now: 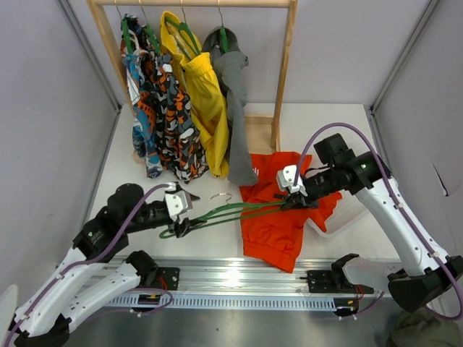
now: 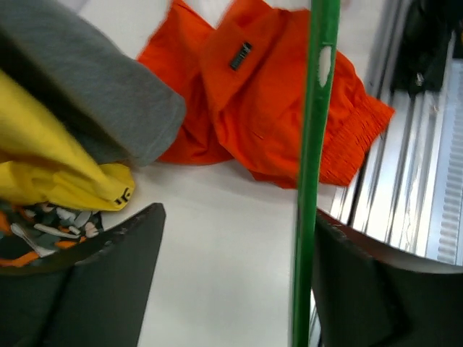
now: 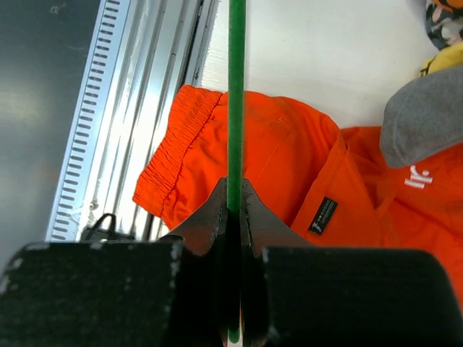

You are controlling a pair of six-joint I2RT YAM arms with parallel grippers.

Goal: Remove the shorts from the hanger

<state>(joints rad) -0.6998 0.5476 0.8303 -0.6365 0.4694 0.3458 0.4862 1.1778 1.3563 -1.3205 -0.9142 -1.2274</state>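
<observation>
The bright orange-red fabric shorts (image 1: 278, 224) lie crumpled on the white surface (image 1: 325, 123), at about 4 o'clock from its middle and near the front rail, with the dark label patch (image 3: 323, 215) facing up. Above them the thin dark green triangular hanger (image 1: 231, 211) looks bare of cloth, its silver hook (image 1: 221, 196) pointing toward 12 o'clock. The right end effector (image 1: 293, 196) is clenched on the hanger's bar at the 3 o'clock end. The left end effector (image 1: 182, 217), at the 9 o'clock end, stands released, fingers spread, the bar running beside one pad and not pinched. The removal seems all but done. To finish well, I judge the right arm should lift the hanger straight clear so no corner snags the waistband, while the left backs off toward 8 o'clock without nudging the bar.
</observation>
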